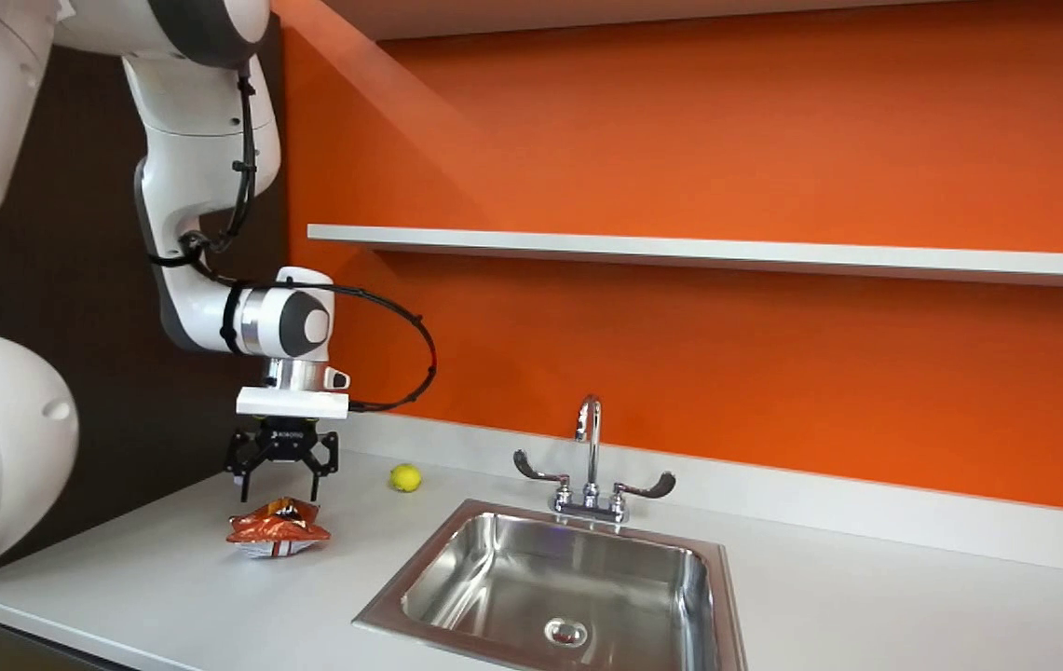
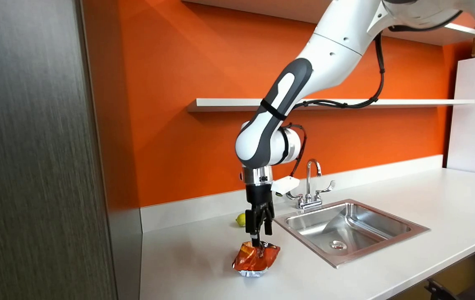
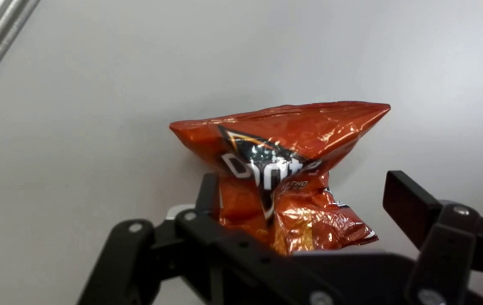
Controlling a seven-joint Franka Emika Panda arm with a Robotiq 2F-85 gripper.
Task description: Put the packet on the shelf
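The packet [image 1: 278, 533] is a crinkled red-orange snack bag lying on the grey countertop. It shows in both exterior views [image 2: 253, 259] and fills the middle of the wrist view [image 3: 279, 140]. My gripper [image 1: 279, 492] is open, pointing down just above the packet, and holds nothing. In the wrist view the fingers [image 3: 307, 199] stand wide apart, the left finger close beside the packet and the right one clear of it. The gripper hides the packet's lower part there. The shelf [image 1: 680, 249] is a long pale ledge on the orange wall; the arm covers part of it in an exterior view [image 2: 225, 104].
A steel sink [image 1: 438, 582] with a faucet [image 1: 591, 466] is set in the countertop [image 1: 168, 596] beside the packet. A small yellow-green ball [image 1: 405, 478] lies near the backsplash. A dark panel [image 2: 37, 166] stands at the counter's end.
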